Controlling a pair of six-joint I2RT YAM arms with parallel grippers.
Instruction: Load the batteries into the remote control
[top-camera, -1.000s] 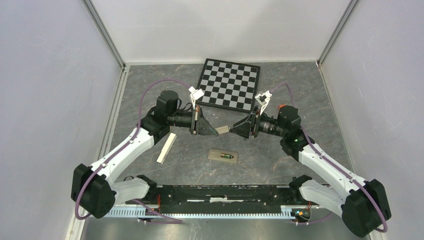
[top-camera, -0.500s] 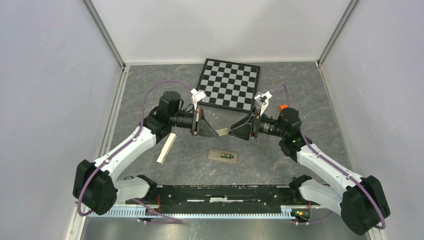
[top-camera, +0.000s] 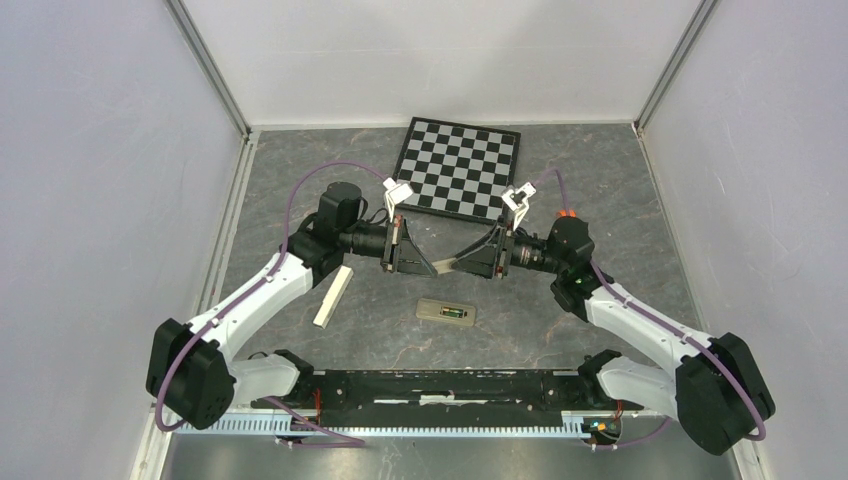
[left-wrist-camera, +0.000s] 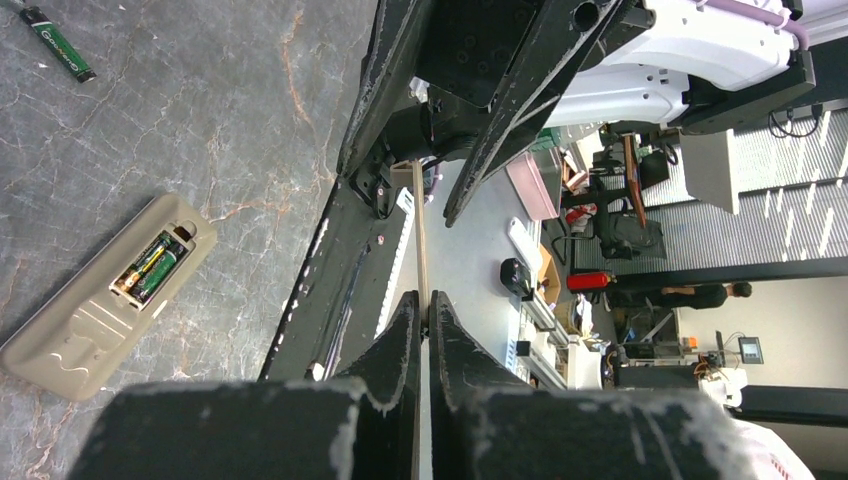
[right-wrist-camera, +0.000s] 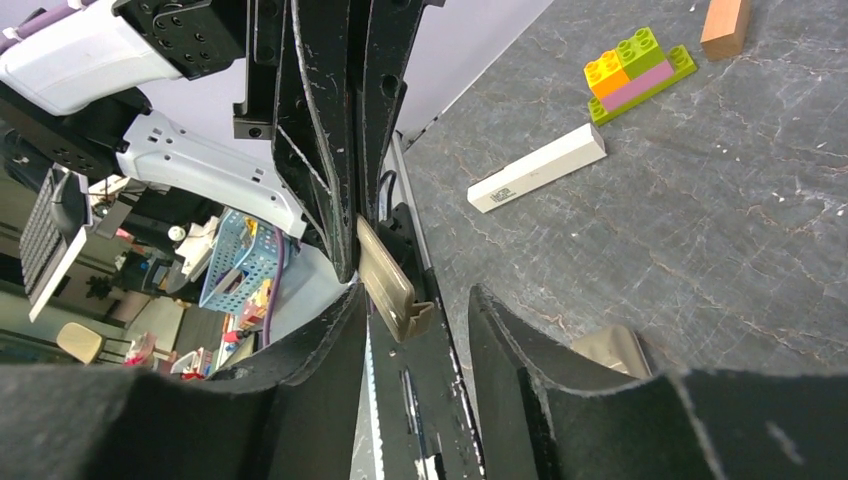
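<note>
The remote control lies back up on the table in front of both grippers. Two batteries sit in its open recess. A third battery lies apart on the table. My left gripper hangs in the air, shut on a thin beige battery cover, seen edge-on in the left wrist view. My right gripper faces it, open, with its fingers on either side of the cover's free end. The right fingers do not touch the cover.
A long cream block lies left of the remote. A checkerboard lies at the back. An orange cap sits behind the right wrist. Stacked toy bricks and an orange block show in the right wrist view.
My right gripper has moved left toward the left gripper, and its open fingers now reach around the cover's end. The left gripper and the remote have stayed put.
</note>
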